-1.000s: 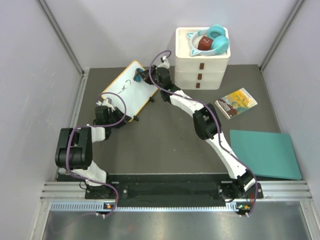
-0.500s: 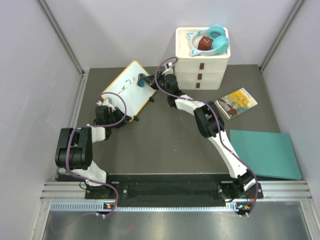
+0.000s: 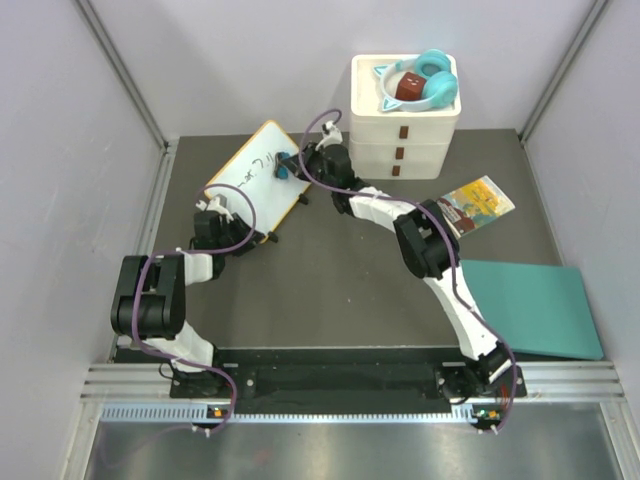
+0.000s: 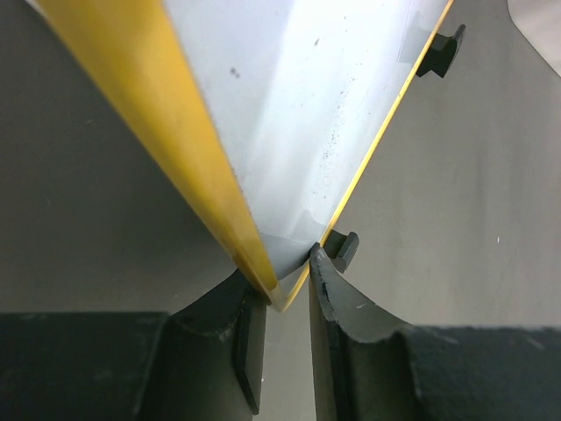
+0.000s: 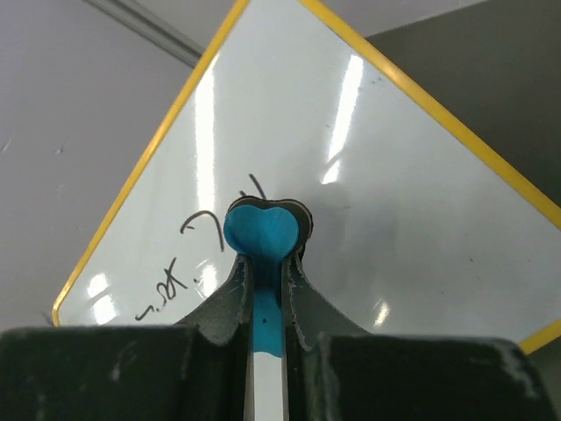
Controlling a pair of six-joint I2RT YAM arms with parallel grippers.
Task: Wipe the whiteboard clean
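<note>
Left gripper (image 4: 285,276) is clamped on the near corner of the whiteboard (image 3: 245,185). The board stands tilted on black feet, far-left on the table. Right gripper (image 5: 267,259) pinches a blue heart-shaped eraser (image 5: 266,230), held against the board face just beside black scribbles (image 5: 180,276). Farther back: white drawer unit (image 3: 400,135) with teal headphones (image 3: 435,85) on top.

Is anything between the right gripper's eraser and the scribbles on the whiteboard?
Nothing visible. The blue eraser in the right gripper faces bare whiteboard, scribbles just beside it. The left gripper clamps only a corner.
</note>
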